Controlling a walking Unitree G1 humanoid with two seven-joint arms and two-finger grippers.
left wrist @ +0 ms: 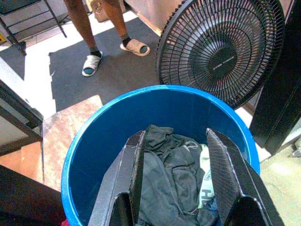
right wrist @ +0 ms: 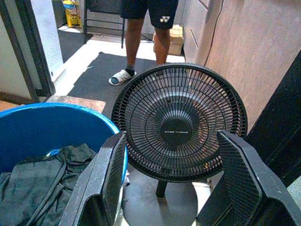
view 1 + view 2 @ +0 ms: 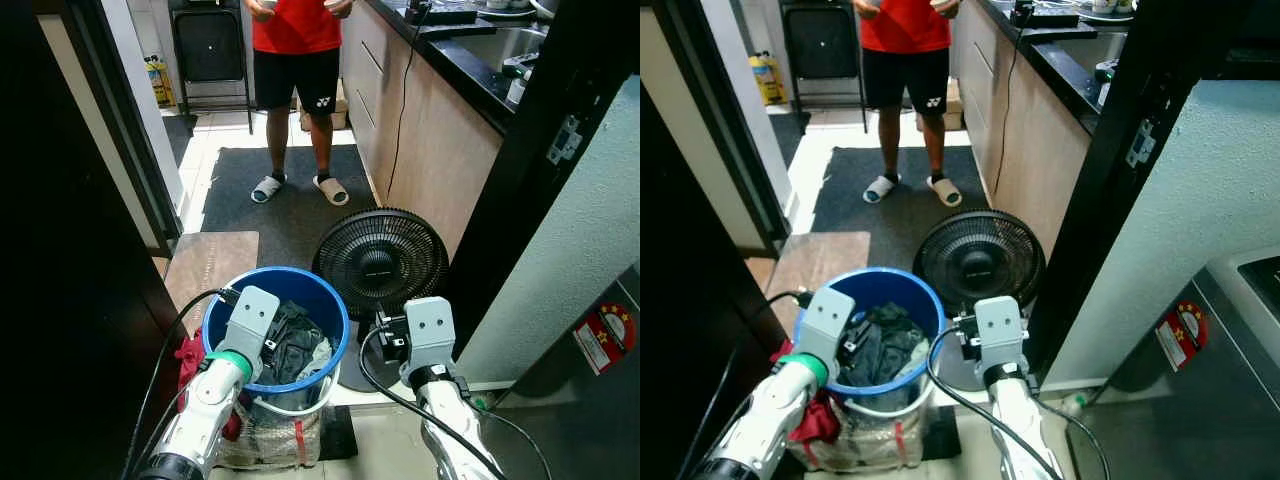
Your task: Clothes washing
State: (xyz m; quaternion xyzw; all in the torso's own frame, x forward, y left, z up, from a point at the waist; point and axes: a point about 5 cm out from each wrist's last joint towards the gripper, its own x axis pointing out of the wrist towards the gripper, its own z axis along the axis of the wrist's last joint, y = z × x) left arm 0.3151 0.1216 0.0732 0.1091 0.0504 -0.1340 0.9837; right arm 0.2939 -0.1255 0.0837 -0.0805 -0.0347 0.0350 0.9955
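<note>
Left gripper: fingers spread wide, gripping nothing, poised over the mouth of the blue bucket with the dark clothes between its two tips, clear of the cloth.
Left arm: silver forearm rises from the lower left, green band at the wrist, boxy grey wrist block tilted forward over the bucket's near rim.
Right gripper: fingers parted too, nothing in them, aimed at the grille of the floor fan, just beside the bucket's right side.
Right arm: silver, comes up from the bottom edge, grey wrist block upright, black cable looping off it.
Finger texture: black, long, flat pads with a fine cross-hatched grip on the inner faces.
Kitchen counter: pale wood-look cabinet fronts, glossy black top, a thin cord hanging down its face.
Floor mat: dark grey, flat, rectangular, on light tile.
Person: stands on the mat facing the robot, red shirt, black shorts, light slide sandals.
Fan, again: round black wire grille, concentric rings, dark hub, round base on the floor, touching or nearly touching the bucket.
Bucket, again: smooth round blue plastic, standing on a bundle of cloth and plastic bags.
Clothes, again: crumpled dark grey-green fabric with a pale printed piece tucked in, lying low inside the bucket.
Red cloth: bunched beside the bucket, under the left arm.
</note>
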